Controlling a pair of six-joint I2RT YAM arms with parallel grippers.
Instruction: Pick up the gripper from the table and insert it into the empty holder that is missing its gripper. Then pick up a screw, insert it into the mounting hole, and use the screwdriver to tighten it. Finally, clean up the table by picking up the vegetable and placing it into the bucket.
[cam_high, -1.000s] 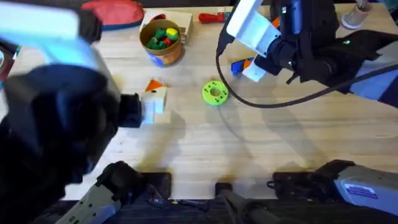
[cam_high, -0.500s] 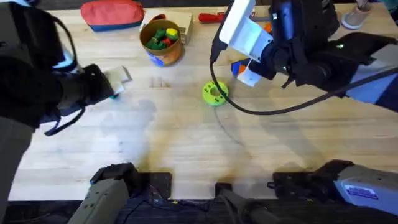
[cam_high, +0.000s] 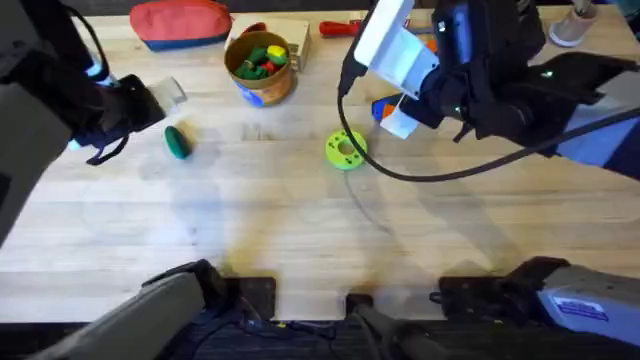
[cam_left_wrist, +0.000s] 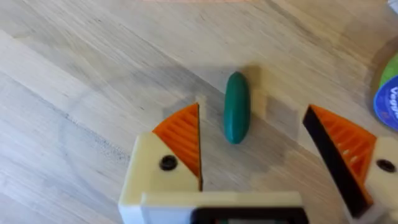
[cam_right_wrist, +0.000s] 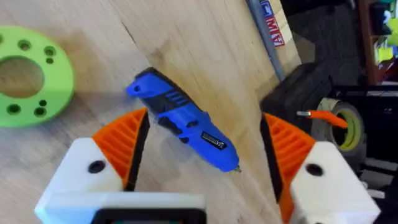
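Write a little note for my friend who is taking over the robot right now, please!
Left gripper: open, over the green vegetable, which lies on the table between its fingers, not gripped.
Right gripper: open, with the blue screwdriver lying on the wood between its fingers, not gripped.
The bucket stands at the far side, with coloured toys inside. A green ring lies mid-table.
Done: I cannot tell whether the insert and screw steps are finished.
Left: close on the vegetable, carry it to the bucket and drop it in.

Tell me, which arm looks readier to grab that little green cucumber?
The left. Its gripper hangs open right over the cucumber, while the right gripper is open over the blue screwdriver.
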